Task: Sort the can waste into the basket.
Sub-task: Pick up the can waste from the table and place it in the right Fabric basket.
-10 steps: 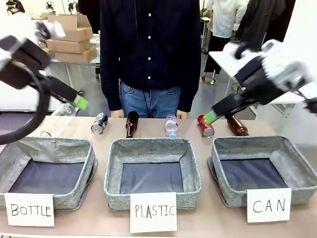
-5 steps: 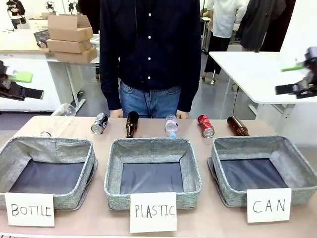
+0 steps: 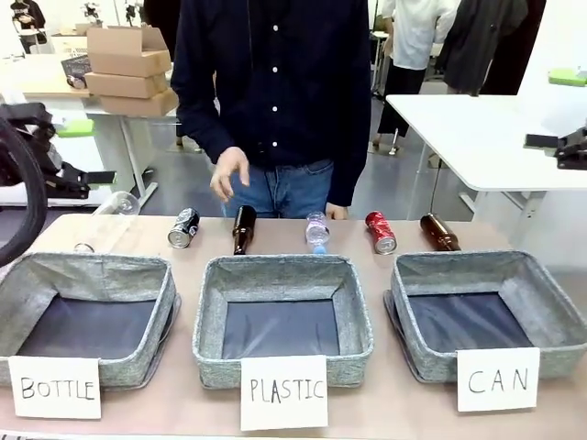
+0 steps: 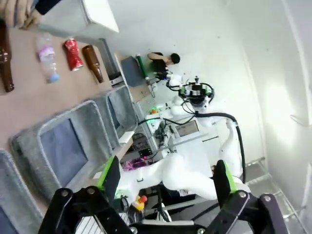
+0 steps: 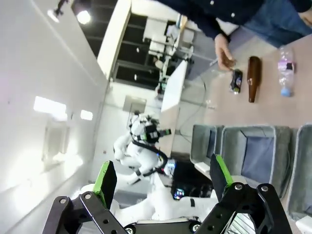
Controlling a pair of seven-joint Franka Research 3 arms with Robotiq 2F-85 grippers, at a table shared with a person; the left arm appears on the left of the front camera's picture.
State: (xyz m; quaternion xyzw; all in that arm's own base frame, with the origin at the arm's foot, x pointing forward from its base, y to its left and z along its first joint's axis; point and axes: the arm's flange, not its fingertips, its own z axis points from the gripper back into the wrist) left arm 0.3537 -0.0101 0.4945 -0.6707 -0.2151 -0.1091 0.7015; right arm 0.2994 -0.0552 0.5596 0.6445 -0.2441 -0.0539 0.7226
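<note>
A tan table (image 3: 383, 408) shared by two robot arms and a person (image 3: 275, 92) in a dark shirt carries three grey fabric baskets. The basket (image 3: 486, 266) signed "CAN" (image 3: 498, 379) sits at the robot's right with nothing in it, beside those signed "PLASTIC" (image 3: 282, 270) and "BOTTLE" (image 3: 87, 268). The left gripper (image 4: 165, 180) and the right gripper (image 5: 162, 180) hang high off the table's sides, each with its green-padded jaws spread wide and nothing between them. Along the far edge lie the bottles and the can waste. The red can (image 3: 381, 232) rests on its side just behind the CAN basket, between a clear plastic bottle (image 3: 317, 231) and a brown bottle (image 3: 440, 232). The black can (image 3: 183, 227) lies well to the left, beside a second brown bottle (image 3: 243, 229). The person's hand (image 3: 229, 174) hovers above that left end. Judged from here, a reach for the black can risks meeting that hand. Either can, lying on its side, could roll from a glancing finger, and close neighbours invite a mistaken pinch on a bottle instead
</note>
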